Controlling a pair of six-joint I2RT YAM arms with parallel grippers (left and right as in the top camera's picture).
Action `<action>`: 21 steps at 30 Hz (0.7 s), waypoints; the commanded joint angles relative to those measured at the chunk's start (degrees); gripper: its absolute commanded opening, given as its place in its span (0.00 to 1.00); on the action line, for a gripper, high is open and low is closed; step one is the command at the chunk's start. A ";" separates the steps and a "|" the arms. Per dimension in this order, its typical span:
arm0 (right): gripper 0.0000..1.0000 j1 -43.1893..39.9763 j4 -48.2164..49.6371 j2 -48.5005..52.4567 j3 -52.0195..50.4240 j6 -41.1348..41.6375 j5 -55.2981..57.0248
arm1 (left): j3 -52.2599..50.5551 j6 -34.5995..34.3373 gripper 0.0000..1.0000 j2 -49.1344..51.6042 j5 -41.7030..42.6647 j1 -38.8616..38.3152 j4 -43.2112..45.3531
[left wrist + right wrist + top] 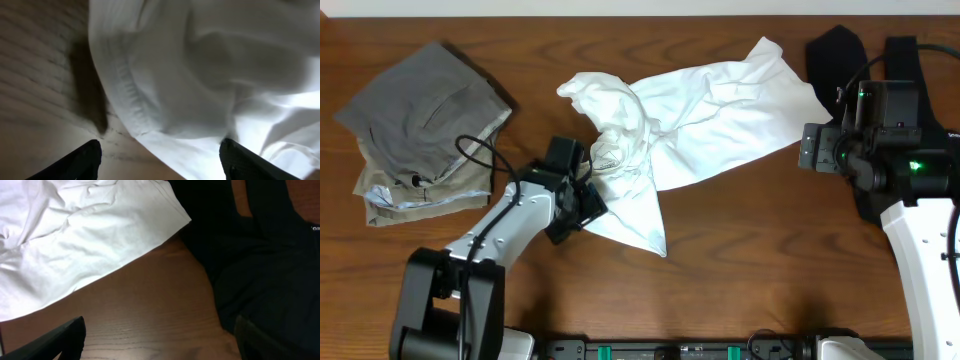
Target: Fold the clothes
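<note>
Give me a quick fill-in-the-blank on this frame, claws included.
1. The crumpled T-shirt on the table is ____.
2. The folded trousers lie at its ____ end.
3. The black garment lies at its ____ end.
4. The left claw and right claw both stand ____.
Missing: white; left; right; open.

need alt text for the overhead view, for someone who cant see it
A crumpled white T-shirt lies across the middle of a wooden table, the open left tool at its lower-left edge. At the left sit piled grey and khaki trousers; at the right, a black garment lies beside the open right tool.
</note>
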 commanded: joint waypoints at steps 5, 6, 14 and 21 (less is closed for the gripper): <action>0.93 -0.42 0.13 -0.63 0.37 0.02 0.48 | -2.47 -2.05 0.72 0.94 0.48 -0.15 5.73; 0.93 -0.42 0.13 -0.63 0.37 0.04 0.48 | -2.47 -2.05 0.63 0.94 1.16 -0.15 6.38; 0.92 -0.42 -0.02 -0.63 0.37 0.04 0.48 | -2.47 -2.03 0.06 0.92 2.56 -0.15 7.72; 0.94 -0.42 -0.35 -0.63 0.37 0.04 0.07 | -2.29 2.34 0.06 -3.13 2.56 2.25 3.15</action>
